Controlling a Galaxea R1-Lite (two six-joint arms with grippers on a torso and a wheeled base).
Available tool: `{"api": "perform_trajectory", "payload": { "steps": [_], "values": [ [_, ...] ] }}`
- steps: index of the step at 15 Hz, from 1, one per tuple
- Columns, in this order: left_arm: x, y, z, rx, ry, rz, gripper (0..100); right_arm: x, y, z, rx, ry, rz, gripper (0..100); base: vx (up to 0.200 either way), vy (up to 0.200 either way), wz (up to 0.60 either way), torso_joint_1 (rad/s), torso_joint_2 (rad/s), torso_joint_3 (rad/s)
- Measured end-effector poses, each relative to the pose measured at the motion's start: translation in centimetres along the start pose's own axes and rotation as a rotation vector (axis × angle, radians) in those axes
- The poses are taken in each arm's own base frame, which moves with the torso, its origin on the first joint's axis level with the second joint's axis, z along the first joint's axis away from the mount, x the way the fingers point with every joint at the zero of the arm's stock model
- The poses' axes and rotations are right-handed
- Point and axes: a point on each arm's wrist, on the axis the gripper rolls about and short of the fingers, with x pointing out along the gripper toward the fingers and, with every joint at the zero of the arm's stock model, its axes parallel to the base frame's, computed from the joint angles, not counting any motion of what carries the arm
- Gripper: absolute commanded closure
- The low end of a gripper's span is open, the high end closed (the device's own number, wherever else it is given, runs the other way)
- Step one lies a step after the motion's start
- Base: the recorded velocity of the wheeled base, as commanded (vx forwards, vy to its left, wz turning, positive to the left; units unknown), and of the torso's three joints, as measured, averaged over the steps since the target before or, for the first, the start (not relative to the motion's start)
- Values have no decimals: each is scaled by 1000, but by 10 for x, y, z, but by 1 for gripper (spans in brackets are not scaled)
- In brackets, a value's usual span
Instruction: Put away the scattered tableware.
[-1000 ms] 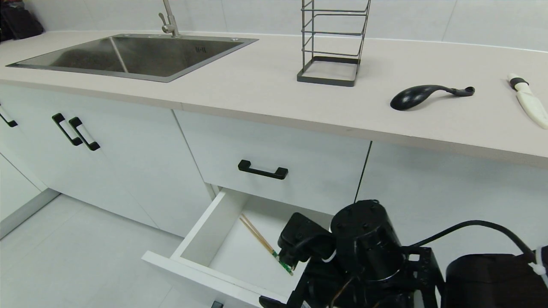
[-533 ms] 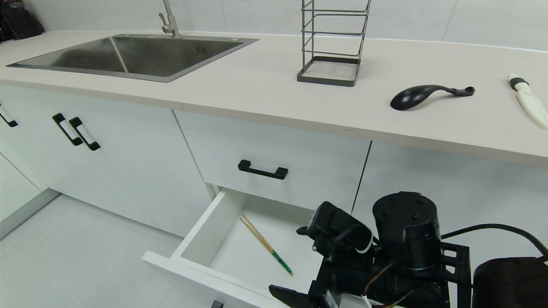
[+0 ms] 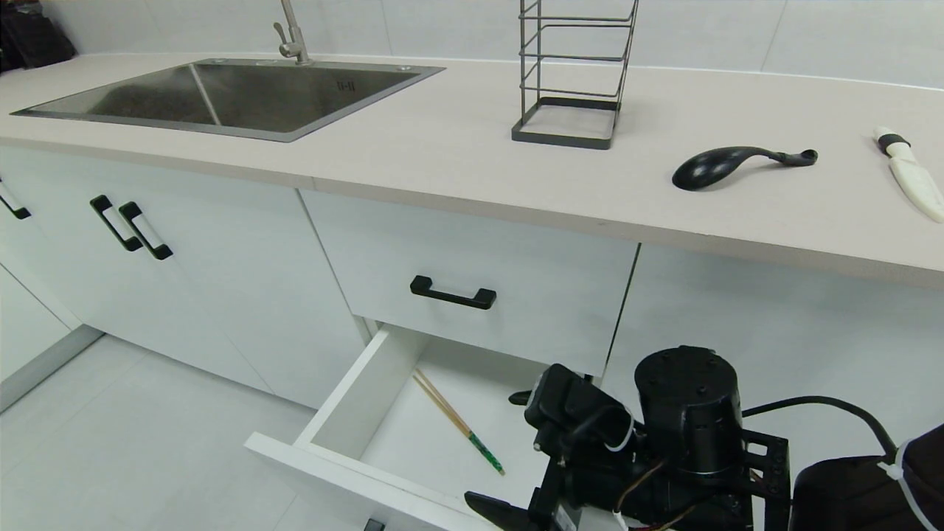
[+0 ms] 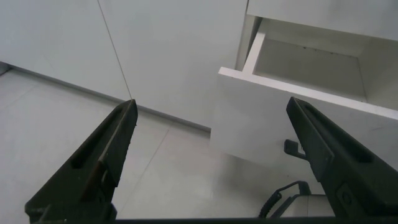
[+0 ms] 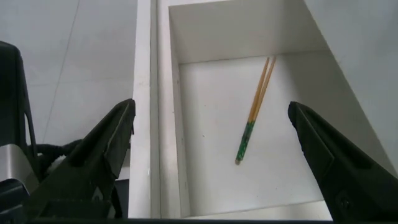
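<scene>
Overall light: bright, even and diffuse, falling from above; the cabinet fronts and floor read pale.
Shadows: soft, faint patches beneath the black spoon and wire rack on the countertop; a dimmer band under its overhang.
Glare: muted sheen on the sink basin.
Drawer: interior dimmer toward the back.

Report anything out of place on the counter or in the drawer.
The black spoon and white knife lie loose on the countertop, not put away. The chopsticks lie in the open drawer. Nothing spilled or broken.
</scene>
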Motion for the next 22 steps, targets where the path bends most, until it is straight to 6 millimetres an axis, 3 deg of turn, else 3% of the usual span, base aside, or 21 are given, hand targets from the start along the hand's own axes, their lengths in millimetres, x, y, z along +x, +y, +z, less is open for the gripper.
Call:
{"api": "perform_trajectory", "payload": {
  "steps": [6, 10, 15, 22],
  "values": [
    [0, 0, 0, 0, 2, 0, 0, 2, 10, 6, -28, 34, 47, 0, 0, 0, 0, 14, -17, -5],
    [0, 0, 0, 0, 1, 0, 0, 6, 7, 17, -23, 71, 54, 0, 0, 0, 0, 215, -137, -112],
    [0, 0, 0, 0, 0, 0, 0, 12, 10, 42, -34, 52, 77, 0, 0, 0, 0, 225, -589, -208],
    [0, 0, 0, 0, 1, 0, 0, 15, 10, 52, -33, 80, 94, 0, 0, 0, 0, 214, -485, -222]
  ]
}}
